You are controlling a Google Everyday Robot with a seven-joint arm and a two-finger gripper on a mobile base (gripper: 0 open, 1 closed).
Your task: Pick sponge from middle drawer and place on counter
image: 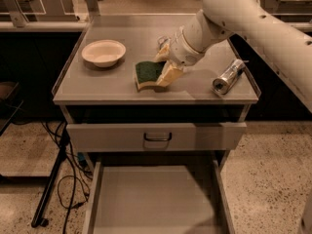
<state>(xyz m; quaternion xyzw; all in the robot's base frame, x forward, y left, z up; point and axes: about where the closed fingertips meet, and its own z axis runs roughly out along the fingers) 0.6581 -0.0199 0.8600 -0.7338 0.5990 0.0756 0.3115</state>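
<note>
Green face up, the sponge [147,73] lies on the desk [117,84] at mid-frame, with its pale foam edge toward us. Its long axis runs roughly left to right, slightly tilted. We see the gripper [166,65] at its right end, but cannot tell whether it clamps the sponge. The middle drawer [151,199] stands open below.

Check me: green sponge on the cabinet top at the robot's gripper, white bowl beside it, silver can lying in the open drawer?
Not quite. The camera view shows the silver can lying on the counter, right of the sponge, not in the middle drawer. Gripper and white bowl are as you said.
</note>
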